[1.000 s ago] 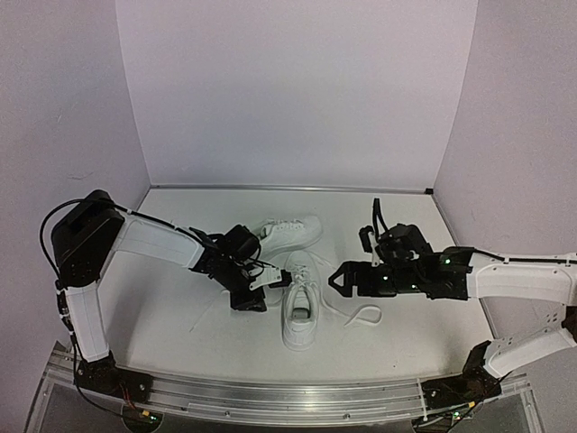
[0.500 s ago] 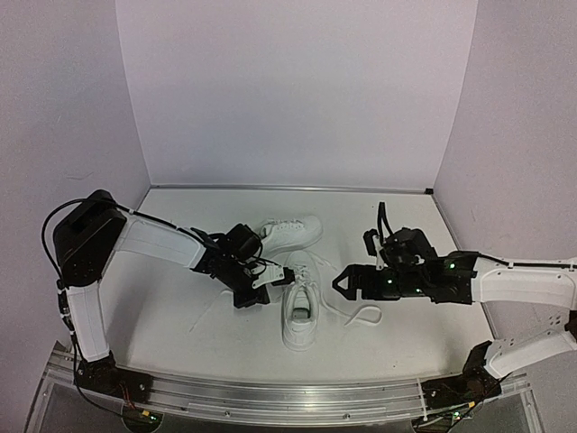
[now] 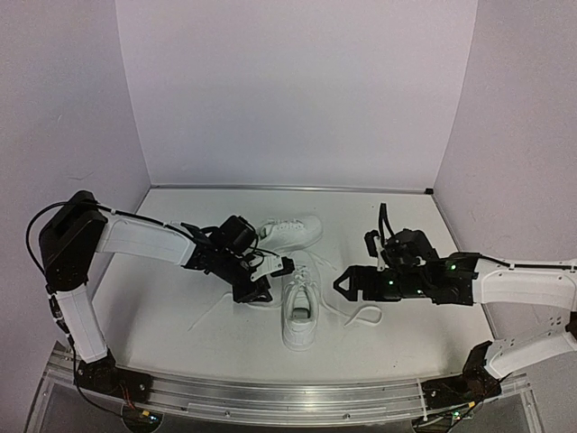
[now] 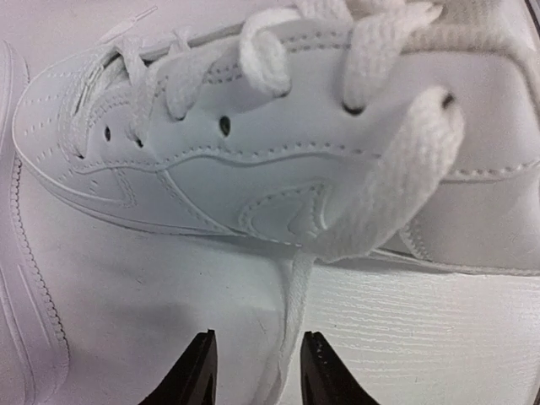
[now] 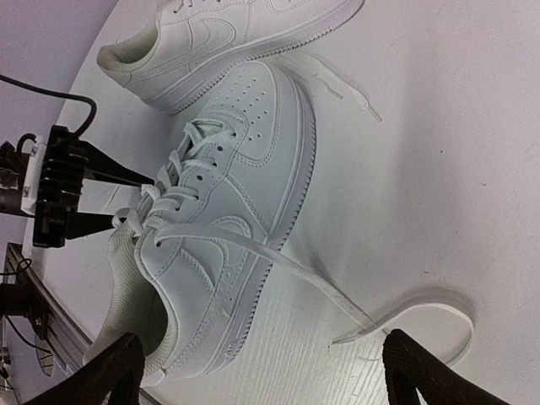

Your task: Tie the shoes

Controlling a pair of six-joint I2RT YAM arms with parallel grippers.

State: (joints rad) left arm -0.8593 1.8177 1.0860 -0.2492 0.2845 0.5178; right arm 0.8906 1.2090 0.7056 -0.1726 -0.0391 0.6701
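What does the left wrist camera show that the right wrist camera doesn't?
Only left wrist: a lace running down between the left jaws, which stand apart. Only right wrist: a lace loop lying on the table, and the right jaws, wide open. Both: the near sneaker and its laced side.

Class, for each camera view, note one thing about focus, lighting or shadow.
Left wrist: the near sneaker fills the frame, its lace loop slightly soft. Right wrist: even light, faint shadow under the loose lace. Top external: white shoes barely stand out from the white table.
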